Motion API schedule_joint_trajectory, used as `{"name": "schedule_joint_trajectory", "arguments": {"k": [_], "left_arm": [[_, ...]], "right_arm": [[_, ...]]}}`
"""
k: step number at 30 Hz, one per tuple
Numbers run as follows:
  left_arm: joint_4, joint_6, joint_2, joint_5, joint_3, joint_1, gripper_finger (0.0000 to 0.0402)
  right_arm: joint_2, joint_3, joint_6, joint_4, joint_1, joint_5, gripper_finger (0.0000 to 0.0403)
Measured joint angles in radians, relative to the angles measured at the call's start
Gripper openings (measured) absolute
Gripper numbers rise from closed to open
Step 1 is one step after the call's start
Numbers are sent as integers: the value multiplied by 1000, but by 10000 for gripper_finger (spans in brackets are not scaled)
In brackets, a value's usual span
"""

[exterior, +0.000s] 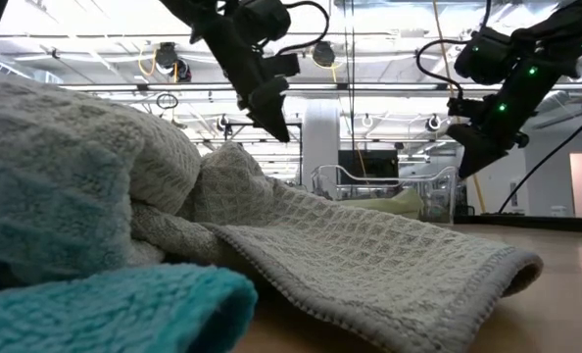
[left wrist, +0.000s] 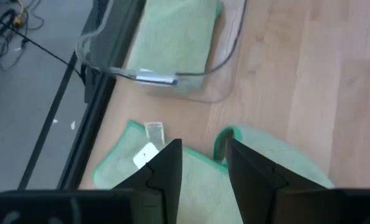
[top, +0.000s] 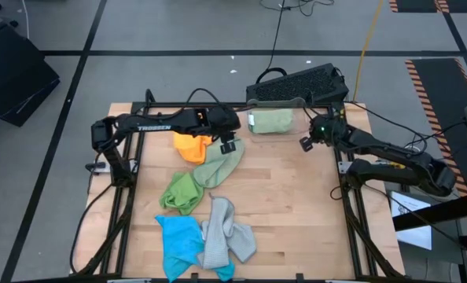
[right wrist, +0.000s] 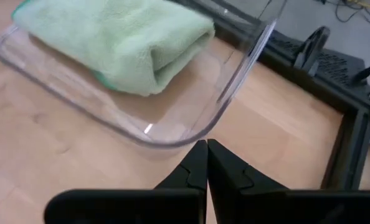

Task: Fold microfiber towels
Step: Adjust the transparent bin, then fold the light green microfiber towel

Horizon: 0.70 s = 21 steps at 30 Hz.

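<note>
A pale green towel (top: 218, 167) lies stretched out at the table's middle, and my left gripper (top: 229, 146) hangs partly open above its far end. Its white tag (left wrist: 146, 153) shows beside the fingers. An orange towel (top: 192, 146) lies just to its left and a bright green one (top: 180, 192) at its near end. A blue towel (top: 178, 240) and a grey towel (top: 227, 234) lie at the near edge. My right gripper (top: 305, 144) hangs shut over bare wood near the clear bin (right wrist: 172, 138). My left gripper (left wrist: 203, 146) holds nothing between its two fingers, above the pale green towel's green-hemmed edge (left wrist: 221, 134) near the tagged corner. The fingers slant down from the table's left. The towel's near end (top: 206, 179) rests on the table.
The clear bin (top: 284, 128) at the far edge holds a folded pale green towel (top: 269, 120). A black case with a handle lies beyond it. Black frame rails (top: 345, 196) run along the table's sides. Bare wood (top: 296, 212) spreads over the right half.
</note>
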Motion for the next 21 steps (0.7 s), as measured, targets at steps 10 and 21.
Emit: {"name": "schedule_joint_trajectory", "arguments": {"k": [10, 21], "left_arm": [[-36, -162, 4, 83, -91, -66, 125], [-127, -398, 5, -44, -183, -254, 144]], "right_arm": [[-101, 0, 160, -136, 224, -23, 0], [-100, -1, 253, -40, 550, -25, 0]]}}
